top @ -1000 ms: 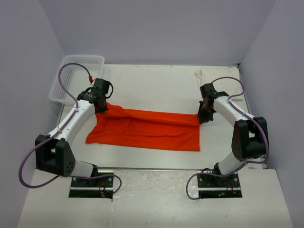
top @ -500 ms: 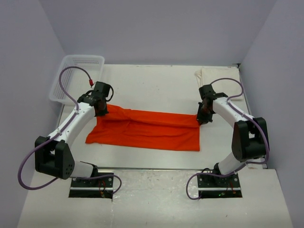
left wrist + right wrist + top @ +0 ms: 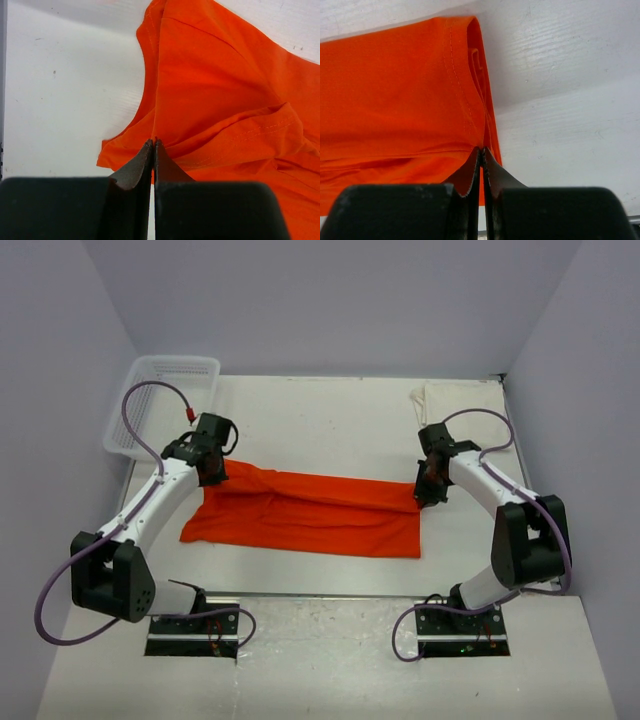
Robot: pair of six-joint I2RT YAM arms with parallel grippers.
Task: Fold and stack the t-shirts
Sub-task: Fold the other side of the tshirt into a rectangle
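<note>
Now the orange t-shirt [image 3: 310,515] is gripped at its far corners by left pincer [image 3: 153,142] and right pincer [image 3: 482,149] (both clamped tight); an even forward fold seems needed.

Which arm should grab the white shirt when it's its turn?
Right, probably. The white t-shirt lies in the far right corner, just behind the right pincer. The left pincer is across the table, near the basket. Both now pinch the orange t-shirt.
</note>
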